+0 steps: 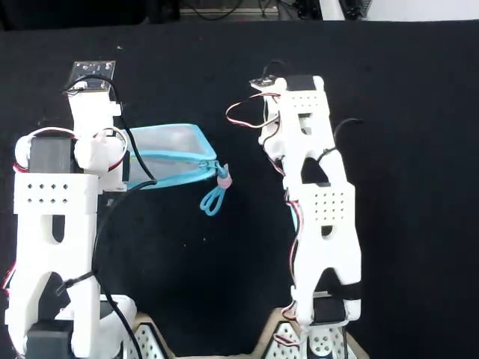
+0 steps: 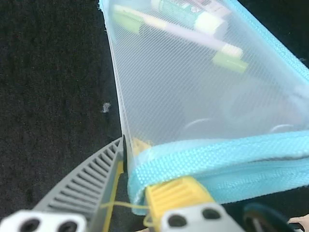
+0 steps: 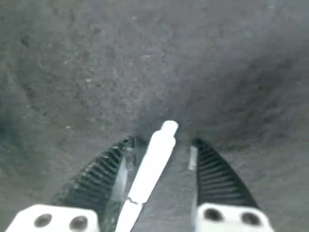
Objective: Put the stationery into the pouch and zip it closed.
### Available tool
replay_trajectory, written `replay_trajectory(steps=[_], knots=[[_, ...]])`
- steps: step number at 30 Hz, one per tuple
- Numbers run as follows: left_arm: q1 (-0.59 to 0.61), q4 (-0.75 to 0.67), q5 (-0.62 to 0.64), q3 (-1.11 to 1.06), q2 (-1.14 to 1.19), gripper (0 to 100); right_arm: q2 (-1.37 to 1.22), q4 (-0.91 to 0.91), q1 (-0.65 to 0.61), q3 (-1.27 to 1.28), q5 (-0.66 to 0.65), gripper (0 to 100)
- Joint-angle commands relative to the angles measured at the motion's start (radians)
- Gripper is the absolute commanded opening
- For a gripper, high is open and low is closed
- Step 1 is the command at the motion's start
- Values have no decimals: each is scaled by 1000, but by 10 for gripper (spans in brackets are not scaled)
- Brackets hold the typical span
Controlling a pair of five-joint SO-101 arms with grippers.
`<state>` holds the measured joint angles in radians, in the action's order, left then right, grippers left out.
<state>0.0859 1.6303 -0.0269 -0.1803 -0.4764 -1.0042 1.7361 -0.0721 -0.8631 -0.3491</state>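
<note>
Left gripper point(image 2: 126, 152) clamps the pouch point(image 2: 193, 96) by its corner.

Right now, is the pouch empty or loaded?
Loaded: through the mesh wall of the pouch, a pen and a capped tube lie inside.

pouch point(image 1: 168, 149) against left arm point(image 1: 56, 217), table point(image 1: 232, 277) gap to right arm point(image 1: 322, 202)

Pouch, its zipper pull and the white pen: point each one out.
pouch point(image 2: 183, 96), left wrist view, on its mesh side.
zipper pull point(image 1: 223, 179), high view, on the pink bead.
white pen point(image 3: 152, 164), right wrist view, on mid-barrel.
</note>
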Motion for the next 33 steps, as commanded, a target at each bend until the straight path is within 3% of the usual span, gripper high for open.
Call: replay_trajectory(steps=[1, 8, 15, 22, 29, 33], knots=[[-1, 5, 9, -22, 3, 30, 2, 28, 21, -67, -14, 5], [-1, 3, 9, -22, 3, 30, 64, 31, 25, -38, 72, 9], [-1, 0, 9, -22, 3, 30, 283, 21, 18, 176, 89, 10], [-1, 0, 9, -22, 5, 30, 476, -141, 18, 452, 83, 11], [-1, 0, 11, -22, 5, 30, 421, -150, 11, 441, -15, 20], [-1, 0, 11, -22, 5, 30, 328, -63, 3, 335, -21, 124]])
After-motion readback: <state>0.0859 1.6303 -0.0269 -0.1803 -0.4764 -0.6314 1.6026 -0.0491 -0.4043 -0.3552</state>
